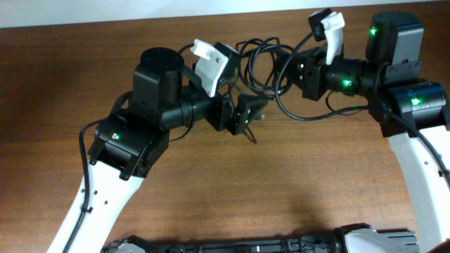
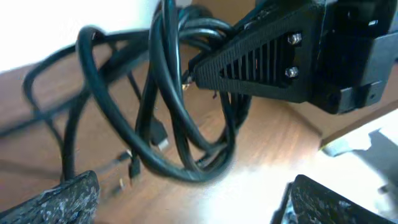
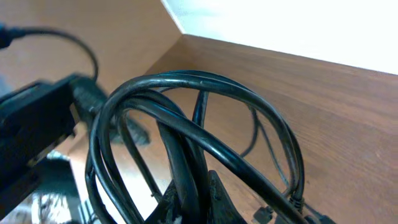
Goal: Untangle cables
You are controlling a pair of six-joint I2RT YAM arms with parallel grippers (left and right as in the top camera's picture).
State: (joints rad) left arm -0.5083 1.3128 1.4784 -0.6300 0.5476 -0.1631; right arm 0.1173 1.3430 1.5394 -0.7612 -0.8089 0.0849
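Thin black looped cables (image 3: 186, 118) hang bundled from clamped right fingers (image 2: 261, 62), far centre of brown wooden surface (image 1: 211, 197). Left fingers (image 2: 62, 199) wide, empty, facing loops. Step: passing bundle from right to left; next, left must close on bundle.

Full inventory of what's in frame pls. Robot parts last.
cables: count unclear, tangled in one bundle; black; far-centre of the table, between the two grippers
plug ends: at least two; black; low among the loops
table: one; brown wood; under everything
white surface: one; white; beyond the table's far edge
dark hardware: black and grey; near edge; cannot tell what it is
left arm: one; black and white; left gripper open, facing the bundle, holding nothing
right arm: one; black and white; right gripper shut on the cables
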